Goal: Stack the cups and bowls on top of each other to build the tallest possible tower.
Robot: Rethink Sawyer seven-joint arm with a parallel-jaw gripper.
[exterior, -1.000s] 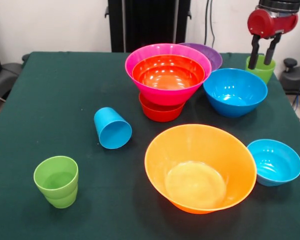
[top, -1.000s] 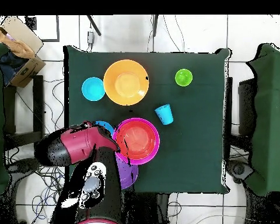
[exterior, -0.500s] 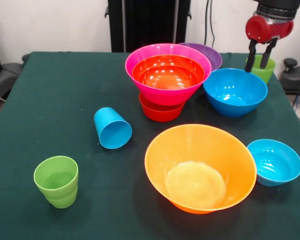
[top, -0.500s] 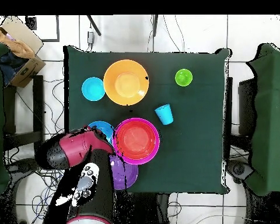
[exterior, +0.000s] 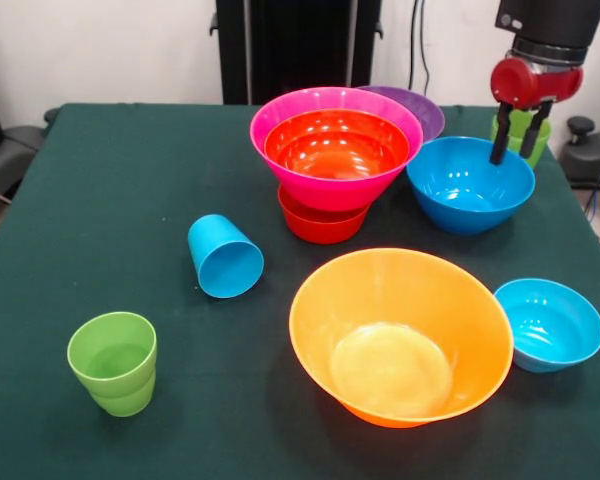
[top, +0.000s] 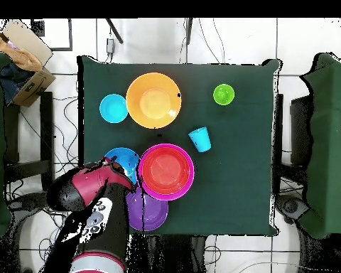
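My gripper [exterior: 513, 156] hangs open over the far right rim of the blue bowl [exterior: 468, 190], with nothing between its fingers. Just behind it stands a lime green cup [exterior: 521, 124], partly hidden. The tower is a pink bowl [exterior: 332, 190] resting on a small red-orange bowl [exterior: 318, 226], with a red-orange bowl [exterior: 337, 148] nested inside; a purple bowl [exterior: 420, 108] peeks out behind. The large orange bowl [exterior: 400, 335] and small blue bowl [exterior: 550, 322] sit near the front. A sky blue cup [exterior: 225, 256] lies on its side. Another green cup [exterior: 113, 361] stands upright.
In the overhead view the arm [top: 95, 195] covers the table's lower left corner and part of the blue bowl [top: 122, 158]. The purple bowl [top: 148, 210] lies near the table's [top: 237, 185] bottom edge. A cardboard box [top: 20, 60] sits off the table at upper left.
The gripper has moved away from the green cup at the back right, sideways and down, to the blue bowl's far rim. The cup and bowls have stayed put.
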